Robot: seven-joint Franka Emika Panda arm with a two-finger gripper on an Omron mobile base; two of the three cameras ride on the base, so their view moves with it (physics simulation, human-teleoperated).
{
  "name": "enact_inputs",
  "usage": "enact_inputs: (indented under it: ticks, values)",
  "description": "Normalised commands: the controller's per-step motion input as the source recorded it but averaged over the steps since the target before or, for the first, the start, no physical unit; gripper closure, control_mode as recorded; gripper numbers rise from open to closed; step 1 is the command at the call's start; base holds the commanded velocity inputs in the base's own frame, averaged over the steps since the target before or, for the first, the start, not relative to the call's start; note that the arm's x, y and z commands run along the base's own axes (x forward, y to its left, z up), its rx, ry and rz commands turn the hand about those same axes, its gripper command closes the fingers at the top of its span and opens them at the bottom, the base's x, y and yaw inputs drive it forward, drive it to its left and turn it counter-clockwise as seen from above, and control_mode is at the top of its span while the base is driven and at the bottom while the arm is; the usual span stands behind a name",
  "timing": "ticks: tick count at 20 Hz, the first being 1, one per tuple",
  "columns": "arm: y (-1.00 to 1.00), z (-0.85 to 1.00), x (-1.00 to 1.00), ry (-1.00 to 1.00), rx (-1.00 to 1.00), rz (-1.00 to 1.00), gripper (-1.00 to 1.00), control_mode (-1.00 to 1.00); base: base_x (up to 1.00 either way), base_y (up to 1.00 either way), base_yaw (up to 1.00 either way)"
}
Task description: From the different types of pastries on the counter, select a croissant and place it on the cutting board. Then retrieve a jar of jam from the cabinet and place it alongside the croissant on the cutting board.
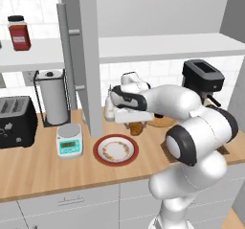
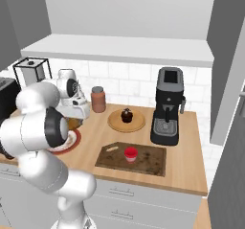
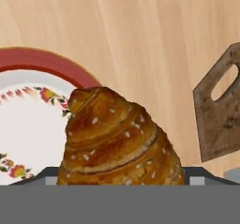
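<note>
The gripper (image 1: 135, 126) pinches the croissant (image 3: 117, 141) at its thick middle, lifted above the counter (image 3: 140, 31) just right of the red-rimmed plate (image 1: 115, 150). It looks light, flaky and easily crushed, so a gentle mid-body hold suits it. The cutting board (image 2: 146, 161) lies further right.

The white arm (image 1: 191, 127) is rising from the base, bending at the elbow and reaching forward and to its left. The wrist is turning the gripper (image 1: 135, 125) downward, and its fingers are clamping a croissant (image 3: 117, 141) between them.
</note>
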Motion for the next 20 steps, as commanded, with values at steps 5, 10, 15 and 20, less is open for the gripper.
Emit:
enact_inputs:
  ticks: [5,10,15,20]
  values:
    - [-1.00,0.00,-0.55,0.02,-0.03,0.05,1.00,-1.00,0.00,0.00,0.00]
    - [-0.81,0.06,-0.53,0.00,0.00,0.10,1.00,-1.00,0.00,0.00,0.00]
    - [-0.54,0.57,-0.18,0.01,0.01,0.12,1.00,-1.00,0.00,0.00,0.00]
    - [-0.51,0.95,0.00,0.17,0.02,0.14,1.00,-1.00,0.00,0.00,0.00]
